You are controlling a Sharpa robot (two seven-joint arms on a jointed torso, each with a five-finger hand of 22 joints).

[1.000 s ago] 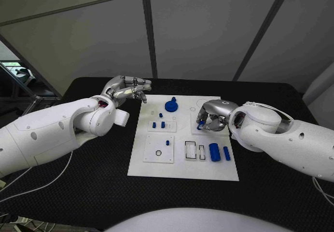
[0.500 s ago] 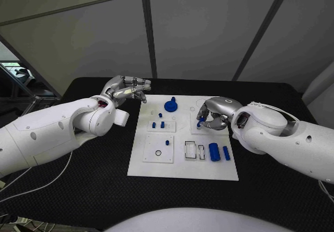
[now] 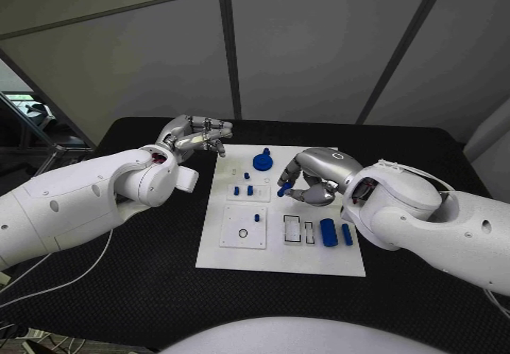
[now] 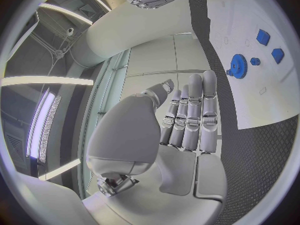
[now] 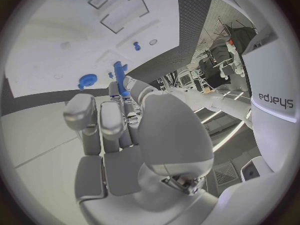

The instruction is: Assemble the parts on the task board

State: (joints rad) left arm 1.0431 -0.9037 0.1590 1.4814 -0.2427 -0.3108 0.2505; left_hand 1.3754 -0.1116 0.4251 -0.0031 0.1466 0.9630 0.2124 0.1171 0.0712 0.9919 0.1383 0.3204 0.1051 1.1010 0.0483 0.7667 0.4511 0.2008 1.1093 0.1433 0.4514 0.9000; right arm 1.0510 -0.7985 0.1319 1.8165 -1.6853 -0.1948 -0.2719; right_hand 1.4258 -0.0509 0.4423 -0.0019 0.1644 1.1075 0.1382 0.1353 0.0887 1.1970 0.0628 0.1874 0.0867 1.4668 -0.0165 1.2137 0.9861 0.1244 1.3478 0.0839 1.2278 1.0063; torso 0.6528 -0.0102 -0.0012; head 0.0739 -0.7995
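Resting on one black desk point(image 3: 127, 295) is one white task board point(image 3: 278, 254). Two robot hands: the left robot hand point(image 3: 194, 136) hovers off the board's far left corner, fingers nearly straight, empty; the right robot hand point(image 3: 306, 179) pinches one blue peg point(image 3: 285, 189) above the board's middle. One blue gear point(image 3: 262, 161) sits near the far edge.

Black table point(image 3: 127, 295) sits in front of grey wall panels point(image 3: 308, 51) split by dark seams (one runs diagonal at the left). Long light strips point(image 4: 44, 120) overhead; cluttered equipment point(image 5: 219, 50) off to one side.
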